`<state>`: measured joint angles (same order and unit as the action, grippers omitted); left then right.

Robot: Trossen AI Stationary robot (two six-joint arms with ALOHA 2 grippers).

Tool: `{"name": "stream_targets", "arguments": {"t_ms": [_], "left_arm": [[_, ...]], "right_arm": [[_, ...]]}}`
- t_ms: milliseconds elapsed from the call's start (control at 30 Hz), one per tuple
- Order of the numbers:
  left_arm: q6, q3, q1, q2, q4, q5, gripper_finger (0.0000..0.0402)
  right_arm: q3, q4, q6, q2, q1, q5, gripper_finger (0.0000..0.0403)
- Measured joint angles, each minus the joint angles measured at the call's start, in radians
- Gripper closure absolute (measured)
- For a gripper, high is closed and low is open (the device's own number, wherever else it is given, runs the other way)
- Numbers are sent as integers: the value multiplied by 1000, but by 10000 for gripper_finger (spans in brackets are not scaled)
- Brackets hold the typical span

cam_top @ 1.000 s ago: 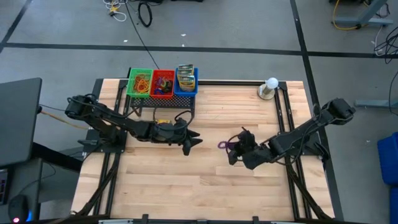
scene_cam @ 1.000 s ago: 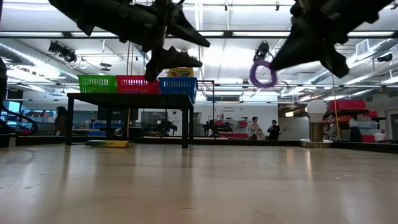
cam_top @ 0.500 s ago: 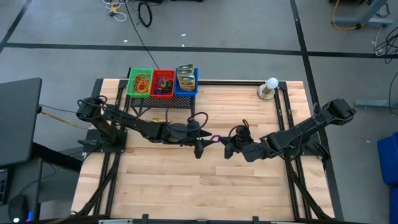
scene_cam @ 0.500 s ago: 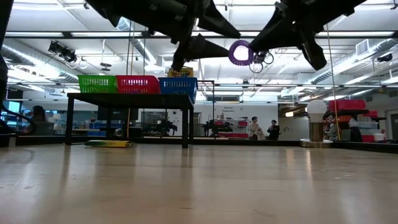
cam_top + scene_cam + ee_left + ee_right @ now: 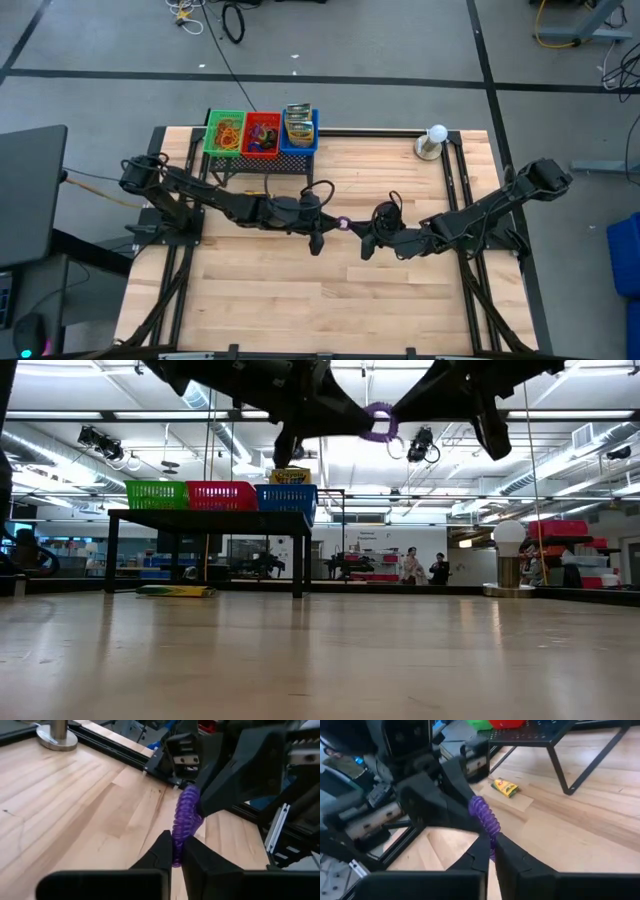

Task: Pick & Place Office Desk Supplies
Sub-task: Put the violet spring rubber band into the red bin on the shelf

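The left gripper (image 5: 330,224) has now closed on the purple coiled band (image 5: 342,223) at frame centre; the right gripper (image 5: 362,236) also holds it.

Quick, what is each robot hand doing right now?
Left gripper: closed on the purple coiled band.
Right gripper: closed on the same purple coiled band, above the table.

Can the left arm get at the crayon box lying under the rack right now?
Probably not: the left gripper is shut on the purple coil loop, which the right gripper also holds. The crayon box lies under the rack on the table.
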<state>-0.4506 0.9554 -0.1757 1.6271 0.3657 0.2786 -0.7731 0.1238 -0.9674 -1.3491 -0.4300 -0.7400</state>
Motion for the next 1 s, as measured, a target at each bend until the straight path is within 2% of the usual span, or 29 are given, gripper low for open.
{"name": "stream_targets", "arguments": {"t_ms": [100, 300, 400, 500, 733, 900, 1000], "left_arm": [[-1, 0, 8, -40, -66, 8, 382], [-10, 0, 48, -157, -238, 39, 385], [-9, 0, 72, -217, -300, 55, 386], [-16, 0, 104, -279, -351, 62, 386], [-37, 0, 190, -434, -496, 121, 386], [-59, 0, 268, -537, -592, 147, 385], [-107, 0, 322, -582, -669, 148, 385]], "right_arm": [[0, -4, 5, 0, -5, 9, 366], [0, -15, 32, 1, -4, 11, 298], [0, -16, 82, 1, -4, 17, 285], [0, -22, 114, 1, -4, 19, 301], [0, -24, 170, 1, -4, 32, 394], [0, -30, 202, 1, -4, 32, 385], [0, -31, 221, 1, -4, 34, 393]]}}
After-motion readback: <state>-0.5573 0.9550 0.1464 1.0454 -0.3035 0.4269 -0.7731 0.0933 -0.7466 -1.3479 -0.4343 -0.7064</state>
